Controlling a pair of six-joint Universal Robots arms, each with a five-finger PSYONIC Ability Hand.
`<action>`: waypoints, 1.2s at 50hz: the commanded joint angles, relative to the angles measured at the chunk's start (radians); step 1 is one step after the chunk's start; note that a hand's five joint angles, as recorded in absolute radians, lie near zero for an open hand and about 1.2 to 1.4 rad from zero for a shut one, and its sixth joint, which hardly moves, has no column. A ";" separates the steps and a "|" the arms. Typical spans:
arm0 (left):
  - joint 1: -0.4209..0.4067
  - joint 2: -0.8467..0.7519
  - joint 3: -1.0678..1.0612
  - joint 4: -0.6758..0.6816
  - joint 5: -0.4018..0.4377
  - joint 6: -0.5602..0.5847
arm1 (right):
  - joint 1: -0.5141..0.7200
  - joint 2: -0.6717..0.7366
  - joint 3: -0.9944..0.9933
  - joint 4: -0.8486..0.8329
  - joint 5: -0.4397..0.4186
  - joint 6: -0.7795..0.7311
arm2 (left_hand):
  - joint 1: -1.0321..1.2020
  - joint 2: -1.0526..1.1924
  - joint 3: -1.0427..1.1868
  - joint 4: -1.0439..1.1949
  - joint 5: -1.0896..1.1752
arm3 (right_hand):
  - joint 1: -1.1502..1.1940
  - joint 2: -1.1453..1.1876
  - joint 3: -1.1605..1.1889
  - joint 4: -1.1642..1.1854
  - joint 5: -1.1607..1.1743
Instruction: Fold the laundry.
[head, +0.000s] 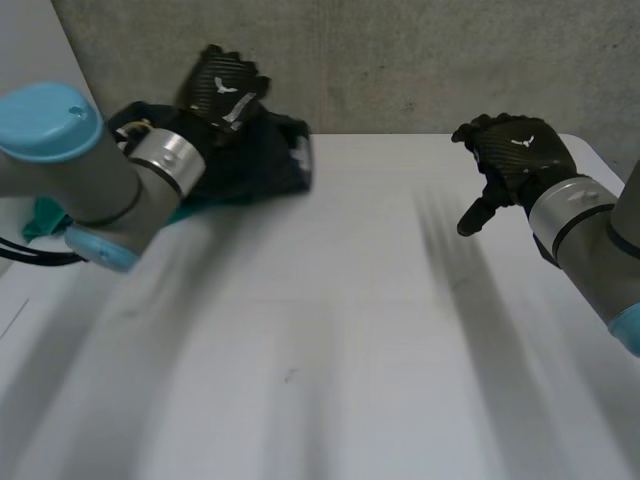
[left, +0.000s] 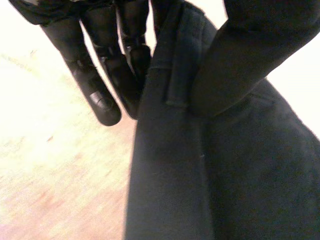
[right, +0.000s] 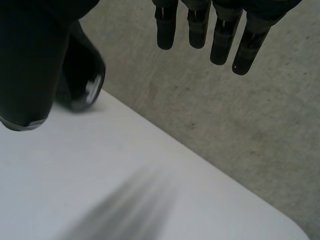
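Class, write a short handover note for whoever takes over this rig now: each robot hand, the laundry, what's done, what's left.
Left robot hand: pinching the dark garment between fingers and thumb, at the far left of the white table.
Right robot hand: open, holding nothing, above the table's right side.
A teal cloth lies beneath the left arm.
Done: no fold visible; the garment is bunched.
Left: spread it out and fold it.

A white bench (head: 330, 340) spreads across the foreground, its far edge meeting a rough grey concrete wall (head: 420, 60) that rises behind it, faintly seamed
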 joint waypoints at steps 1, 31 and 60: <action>-0.302 0.178 -0.277 -0.142 -0.020 -0.257 | -0.048 -0.053 -0.010 0.000 0.003 0.002 | 0.306 0.201 0.208 0.198 0.240 | -0.027 -0.043 -0.040 -0.059 -0.071; 0.035 0.420 -0.679 -0.240 -0.227 -0.201 | 0.066 -0.072 0.158 0.376 -0.112 -0.262 | -0.906 -1.011 -1.004 -1.014 -0.972 | -0.027 -0.043 -0.040 -0.059 -0.071; 0.142 0.215 -0.775 -0.242 -0.156 -0.075 | 0.122 -0.126 0.660 -0.078 -0.112 -0.153 | -0.355 -0.460 -0.453 -0.463 -0.420 | 0.262 0.246 0.249 0.230 0.218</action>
